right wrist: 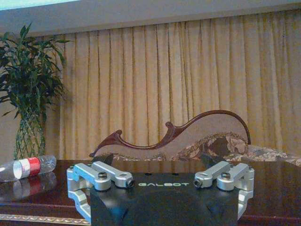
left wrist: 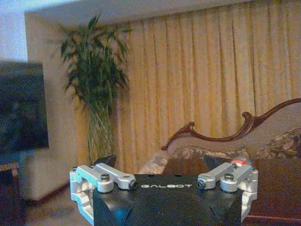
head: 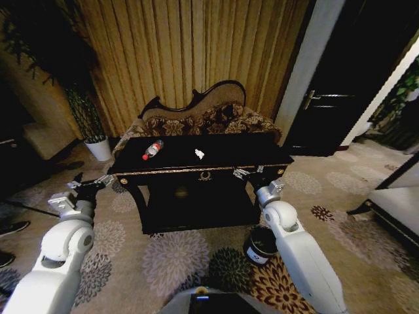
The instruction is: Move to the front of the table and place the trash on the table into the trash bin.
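Stationed before wide glossy black wooden desk with gold-trimmed edge; both pincers raised, spread open, empty.

Small clear plastic bottle with red label and cap lying on its side on desk top, toward robot's left; also visible at desk edge in right wrist view. Tiny white crumpled paper scrap resting near centre of desk top, apart from bottle. Small dark cylindrical bin with pale label standing on patterned carpet below desk's front right corner, just beside right forearm. Left pincer held off desk's left end, fingers wide apart, gripping nothing. Right pincer level with gold-trimmed front edge near right end, fingers wide apart, gripping nothing. Brown floral curved-back sofa behind desk, against yellow curtains.
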Motion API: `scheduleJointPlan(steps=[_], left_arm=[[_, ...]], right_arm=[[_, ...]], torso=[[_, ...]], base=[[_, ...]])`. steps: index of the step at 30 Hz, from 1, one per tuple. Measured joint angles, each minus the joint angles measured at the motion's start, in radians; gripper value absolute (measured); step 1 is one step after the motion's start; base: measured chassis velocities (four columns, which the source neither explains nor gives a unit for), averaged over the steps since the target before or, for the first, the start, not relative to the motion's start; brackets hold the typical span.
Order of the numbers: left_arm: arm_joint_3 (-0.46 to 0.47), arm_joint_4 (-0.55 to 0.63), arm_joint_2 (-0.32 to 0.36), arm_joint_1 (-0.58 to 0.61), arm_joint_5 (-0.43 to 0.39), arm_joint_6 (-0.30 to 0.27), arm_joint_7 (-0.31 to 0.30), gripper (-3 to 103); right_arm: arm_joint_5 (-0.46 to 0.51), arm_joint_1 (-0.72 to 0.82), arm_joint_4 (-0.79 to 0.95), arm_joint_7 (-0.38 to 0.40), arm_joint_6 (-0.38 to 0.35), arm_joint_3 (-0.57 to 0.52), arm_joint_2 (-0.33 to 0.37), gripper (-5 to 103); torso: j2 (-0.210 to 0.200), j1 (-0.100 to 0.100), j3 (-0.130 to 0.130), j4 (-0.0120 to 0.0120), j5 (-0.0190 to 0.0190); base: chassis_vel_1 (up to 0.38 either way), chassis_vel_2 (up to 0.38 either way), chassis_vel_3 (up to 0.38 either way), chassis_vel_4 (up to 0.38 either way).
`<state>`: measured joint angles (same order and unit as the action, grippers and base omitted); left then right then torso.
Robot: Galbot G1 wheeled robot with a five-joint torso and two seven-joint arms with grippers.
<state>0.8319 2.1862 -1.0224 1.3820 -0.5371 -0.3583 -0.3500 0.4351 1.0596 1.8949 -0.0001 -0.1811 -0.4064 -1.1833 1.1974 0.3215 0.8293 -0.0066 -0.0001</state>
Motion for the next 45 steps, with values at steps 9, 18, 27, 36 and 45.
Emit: scheduleJointPlan(steps=[9,18,27,36,45], left_arm=[[-0.007,-0.007,-0.003,0.003,0.028,0.023,0.017,100],[-0.017,-0.002,-0.011,0.009,0.024,0.031,0.022,100],[-0.017,0.002,-0.013,0.013,0.024,0.037,0.026,100],[-0.017,0.003,-0.021,0.017,0.024,0.039,0.029,100],[-0.016,0.003,-0.024,0.017,0.024,0.042,0.03,100]], right_arm=[[-0.036,-0.001,-0.021,0.0,0.018,0.004,-0.009,100],[-0.061,0.012,-0.03,0.0,0.035,0.001,-0.017,100],[-0.064,0.014,-0.027,0.0,0.039,0.002,-0.01,100],[-0.066,0.013,-0.021,0.0,0.039,0.008,-0.005,100],[-0.07,0.011,-0.017,0.0,0.036,0.013,-0.006,100]], torso=[[0.0,0.0,0.0,0.0,0.0],[0.0,0.0,0.0,0.0,0.0],[0.0,0.0,0.0,0.0001,0.0],[0.0,0.0,0.0,0.0,0.0],[0.0,0.0,0.0,-0.0001,0.0]], base=[[0.0,0.0,0.0,0.0],[0.0,0.0,0.0,0.0],[-0.041,0.044,0.048,-0.04],[-0.133,0.132,0.137,-0.132],[-0.117,0.121,0.11,-0.109]])
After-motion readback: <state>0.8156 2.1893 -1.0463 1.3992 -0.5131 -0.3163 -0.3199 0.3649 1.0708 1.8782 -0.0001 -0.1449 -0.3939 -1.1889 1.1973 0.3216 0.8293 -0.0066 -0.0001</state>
